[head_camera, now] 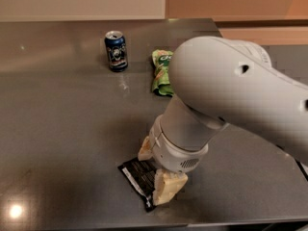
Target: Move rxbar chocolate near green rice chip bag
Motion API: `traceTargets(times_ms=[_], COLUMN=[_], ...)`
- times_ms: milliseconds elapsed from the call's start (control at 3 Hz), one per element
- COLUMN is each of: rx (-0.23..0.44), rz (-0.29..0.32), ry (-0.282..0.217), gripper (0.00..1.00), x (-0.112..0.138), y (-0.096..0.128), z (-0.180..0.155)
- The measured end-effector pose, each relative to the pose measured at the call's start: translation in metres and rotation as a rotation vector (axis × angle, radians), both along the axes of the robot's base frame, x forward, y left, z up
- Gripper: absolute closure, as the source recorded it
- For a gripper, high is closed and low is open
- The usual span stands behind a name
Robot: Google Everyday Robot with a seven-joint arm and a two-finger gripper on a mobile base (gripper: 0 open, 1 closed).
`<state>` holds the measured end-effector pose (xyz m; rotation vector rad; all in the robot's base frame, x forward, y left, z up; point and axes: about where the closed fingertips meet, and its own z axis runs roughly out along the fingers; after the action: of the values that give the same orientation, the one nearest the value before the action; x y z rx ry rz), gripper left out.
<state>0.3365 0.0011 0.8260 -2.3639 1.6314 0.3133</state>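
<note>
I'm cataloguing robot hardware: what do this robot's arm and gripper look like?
A bulky, rounded pale-grey arm with small dark holes tapers to a cylindrical wrist. The gripper, down at the rxbar chocolate, has two blocky cream fingers.

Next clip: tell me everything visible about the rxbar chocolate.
The rxbar chocolate is a small flat black wrapper bar with white text blocks. It lies flat and diagonal on the grey table near the front edge, well apart from the green rice chip bag. The gripper is down over its right part, hiding that end; whether it holds the bar cannot be told.
</note>
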Motion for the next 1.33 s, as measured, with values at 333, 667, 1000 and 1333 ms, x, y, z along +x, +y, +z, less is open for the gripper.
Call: traceTargets(times_ms=[333,667,1000,1333], rx=[-0.006,-0.005,0.025,0.082], rz=[-0.009,-0.034,-0.087,-0.176], ry=[0.001,-0.003,-0.006,-0.024], gripper=[0.65,0.88,1.00,1.00], x=[0.003,0.007,0.017,0.037], y=[0.000,-0.003,-0.011,-0.029], z=[0.002,0.007,0.018,0.040])
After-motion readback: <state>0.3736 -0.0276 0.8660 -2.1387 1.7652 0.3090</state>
